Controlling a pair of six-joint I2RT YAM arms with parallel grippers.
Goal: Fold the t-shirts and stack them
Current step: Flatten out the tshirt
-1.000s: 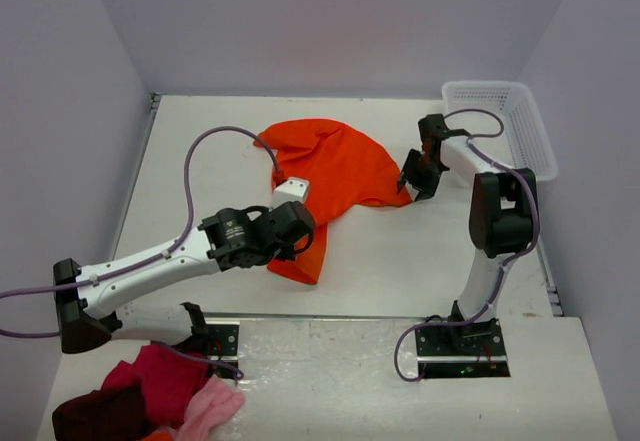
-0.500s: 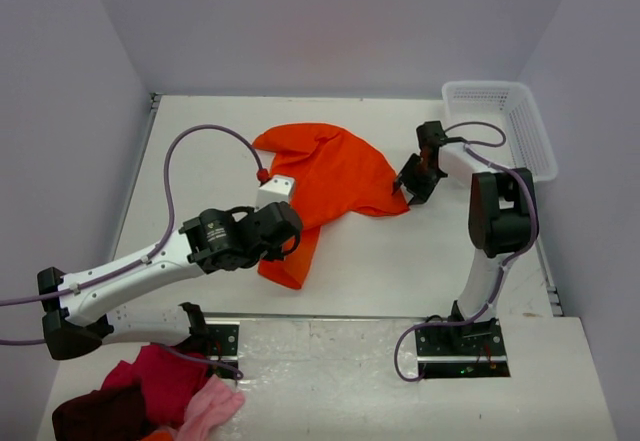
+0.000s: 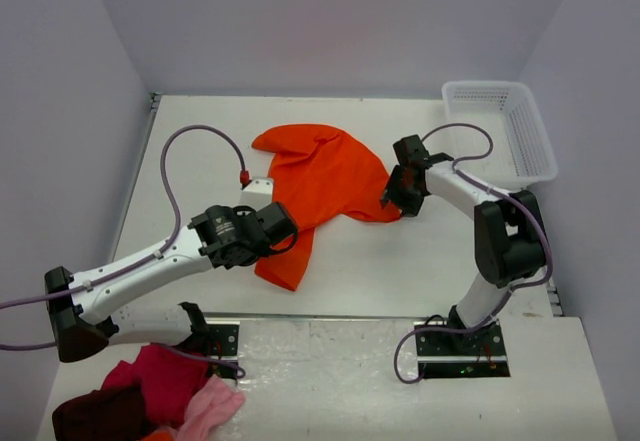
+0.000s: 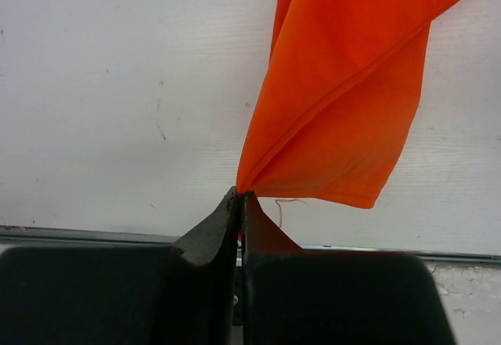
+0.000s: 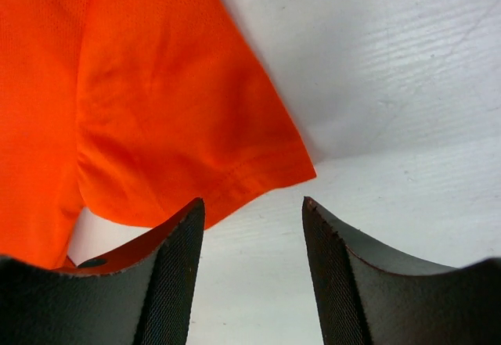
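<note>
White table [image 3: 200,151] in view, walled in on three sides, and right at its middle lies the orange t-shirt [image 3: 325,176], crumpled and spread toward the far edge, one sleeve hem flat on the surface on the right side. Its near end narrows to a bunched tail that rises off the tabletop. Over at the far right corner sits a white mesh basket [image 3: 484,88]. Along the near edge, two black base plates [image 3: 460,341] are bolted down, and at the near left corner there's a heap of clothes [image 3: 150,391] in red, maroon and pink. Faint dark scuffs [image 4: 160,126] mark the white surface.
</note>
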